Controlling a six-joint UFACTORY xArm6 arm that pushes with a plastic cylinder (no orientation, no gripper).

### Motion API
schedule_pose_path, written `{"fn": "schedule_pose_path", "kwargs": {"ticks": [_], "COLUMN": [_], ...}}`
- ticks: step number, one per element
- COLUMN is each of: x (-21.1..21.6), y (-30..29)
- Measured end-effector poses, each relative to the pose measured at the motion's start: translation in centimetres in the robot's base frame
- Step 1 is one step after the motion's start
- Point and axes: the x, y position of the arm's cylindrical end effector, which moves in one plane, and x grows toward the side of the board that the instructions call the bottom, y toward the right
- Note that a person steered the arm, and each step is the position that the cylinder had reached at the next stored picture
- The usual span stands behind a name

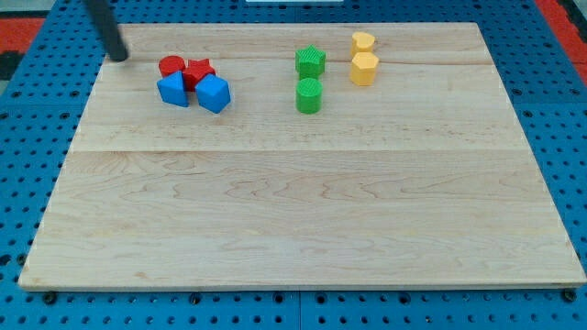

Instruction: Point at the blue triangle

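The blue triangle (172, 90) lies on the wooden board (303, 220) at the upper left, touching a red round block (171, 65) above it and a red star (199, 72) at its upper right. A second blue block (213, 93), many-sided, sits just right of the triangle. My tip (119, 57) is moving near the board's top left corner, about a block's width to the upper left of the red round block and apart from every block.
Two green blocks (310, 62) (309, 95) stand at the top middle, one above the other. Two yellow blocks (363, 42) (364, 69) stand to their right, touching. Blue pegboard (559, 110) surrounds the board.
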Motion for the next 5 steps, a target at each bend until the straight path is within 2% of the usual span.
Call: {"fn": "schedule_pose_path", "kwargs": {"ticks": [1,2,3,4,5], "x": [4.8,11.2,11.5,10.3,16.9], "y": [6.3,6.6,5.1,-0.1,-3.4]}}
